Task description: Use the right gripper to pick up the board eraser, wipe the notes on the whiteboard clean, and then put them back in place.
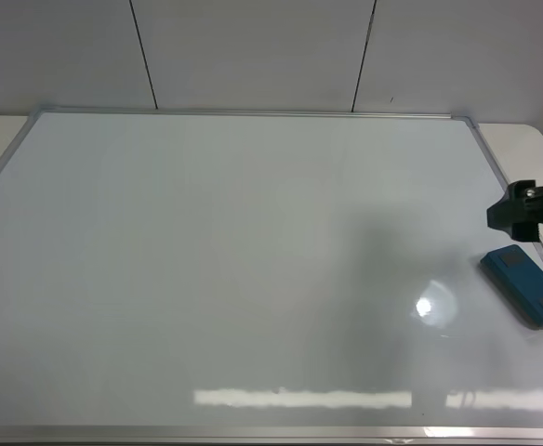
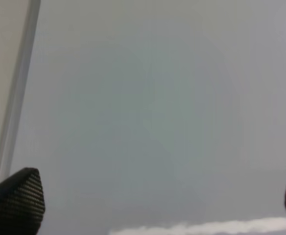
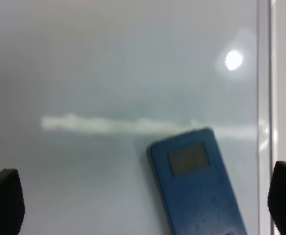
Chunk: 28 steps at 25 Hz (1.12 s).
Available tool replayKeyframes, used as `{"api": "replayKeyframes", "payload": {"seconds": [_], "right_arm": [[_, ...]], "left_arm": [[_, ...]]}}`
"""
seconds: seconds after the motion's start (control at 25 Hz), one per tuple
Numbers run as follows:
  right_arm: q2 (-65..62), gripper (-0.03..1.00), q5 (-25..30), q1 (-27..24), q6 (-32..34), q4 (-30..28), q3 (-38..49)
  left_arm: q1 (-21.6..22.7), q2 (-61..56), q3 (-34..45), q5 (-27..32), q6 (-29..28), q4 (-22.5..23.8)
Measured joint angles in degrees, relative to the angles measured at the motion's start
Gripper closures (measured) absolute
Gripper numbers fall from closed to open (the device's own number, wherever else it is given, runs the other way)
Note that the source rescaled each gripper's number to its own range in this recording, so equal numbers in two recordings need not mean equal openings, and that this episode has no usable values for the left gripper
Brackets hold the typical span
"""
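The whiteboard [image 1: 234,260] lies flat and fills most of the exterior high view; I see no writing on it. The blue board eraser [image 1: 524,285] lies on the board at its right edge, with two dark grey patches on top. It also shows in the right wrist view [image 3: 197,186]. My right gripper [image 1: 523,214] hovers just above and behind the eraser, open and empty; its fingertips stand wide apart in the right wrist view [image 3: 144,198]. My left gripper [image 2: 154,198] is open and empty over bare board near the frame [image 2: 15,98]; it is out of the exterior high view.
The board's metal frame [image 1: 253,112] runs along all sides. White table [image 1: 532,139] shows beyond the back corners. Grey wall panels [image 1: 253,46] stand behind. Light glare [image 1: 299,398] streaks the board's front part.
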Motion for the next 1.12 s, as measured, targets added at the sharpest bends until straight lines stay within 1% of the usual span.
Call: {"api": "replayKeyframes", "payload": {"seconds": [0.24, 0.36, 0.52, 0.68, 0.88, 1.04, 1.12], "right_arm": [[-21.40, -0.03, 3.63, 0.00, -0.41, 0.74, 0.00], [-31.36, -0.03, 7.20, 0.11, -0.41, 0.74, 0.00], [-39.94, -0.03, 13.14, 0.11, 1.07, 0.79, 0.00], [-44.63, -0.03, 20.25, 0.11, 2.64, 1.39, -1.02], [-45.43, -0.03, 29.54, 0.11, 2.64, 1.23, -6.67], [-45.54, -0.03, 34.13, 0.11, 2.64, 0.76, -7.62], [-46.37, -0.03, 34.82, 0.11, 2.54, 0.76, -7.33]], "left_arm": [[0.00, 0.00, 0.00, 0.00, 0.00, 0.00], [0.00, 0.00, 0.00, 0.00, 0.00, 0.00], [0.00, 0.00, 0.00, 0.00, 0.00, 0.00], [0.00, 0.00, 0.00, 0.00, 0.00, 0.00], [0.00, 0.00, 0.00, 0.00, 0.00, 0.00], [0.00, 0.00, 0.00, 0.00, 0.00, 0.00], [0.00, 0.00, 0.00, 0.00, 0.00, 0.00]]}}
